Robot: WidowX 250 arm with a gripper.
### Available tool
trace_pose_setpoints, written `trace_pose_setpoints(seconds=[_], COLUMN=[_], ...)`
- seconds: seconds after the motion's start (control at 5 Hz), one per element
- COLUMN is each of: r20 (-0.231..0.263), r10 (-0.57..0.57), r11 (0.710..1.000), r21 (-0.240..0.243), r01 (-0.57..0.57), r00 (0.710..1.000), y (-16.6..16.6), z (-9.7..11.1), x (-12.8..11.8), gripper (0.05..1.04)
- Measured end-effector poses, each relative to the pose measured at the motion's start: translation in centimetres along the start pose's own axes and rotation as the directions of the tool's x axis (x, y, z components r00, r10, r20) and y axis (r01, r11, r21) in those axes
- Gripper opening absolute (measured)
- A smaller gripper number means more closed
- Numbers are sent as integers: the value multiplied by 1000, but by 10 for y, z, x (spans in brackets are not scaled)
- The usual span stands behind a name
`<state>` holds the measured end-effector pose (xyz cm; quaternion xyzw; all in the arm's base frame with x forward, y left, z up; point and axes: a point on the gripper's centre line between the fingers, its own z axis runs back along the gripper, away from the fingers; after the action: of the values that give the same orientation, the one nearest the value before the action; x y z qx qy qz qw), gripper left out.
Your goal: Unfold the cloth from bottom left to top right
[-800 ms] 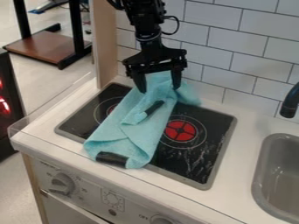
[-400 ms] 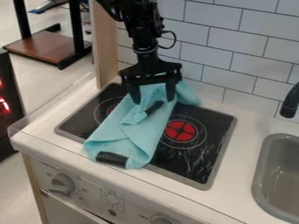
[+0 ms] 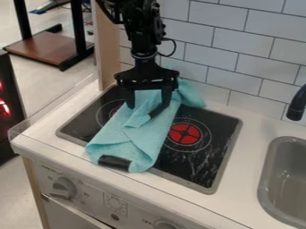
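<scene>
The tiled wall (image 3: 239, 49) bars the top of the frame, the wooden post (image 3: 108, 53) the upper left, the black faucet (image 3: 296, 106) the right edge. Passage lies open over the cooktop (image 3: 209, 150), between folded cloth (image 3: 122, 134) and sink (image 3: 267, 161).

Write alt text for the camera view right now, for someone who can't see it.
A black robot gripper hangs over the far part of a folded turquoise cloth, its two fingers apart. The cloth lies slantwise across a black toy stovetop with a red burner mark, left of a grey sink.
</scene>
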<state>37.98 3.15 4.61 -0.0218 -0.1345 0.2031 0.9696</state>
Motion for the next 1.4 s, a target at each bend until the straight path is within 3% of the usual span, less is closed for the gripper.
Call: trace_pose_setpoints(seconds=[0.2,0.4,0.6,1.0,1.2,1.4], r20=[-43,-62,-59,-35,-37,-48], r10=[-4,-37,-40,-36,-40,-41], r11=[1000,999,999,999,999,999], r21=[26,24,28,32,29,26], r01=[5,39,41,37,41,42], r00=[999,997,997,999,998,998], y=[3,-2,-3,-2,-3,-3], z=[-14,-20,-20,-20,-20,-20], x=[-8,-13,-13,-9,-10,-11], gripper=[999,999,932,374,191,84])
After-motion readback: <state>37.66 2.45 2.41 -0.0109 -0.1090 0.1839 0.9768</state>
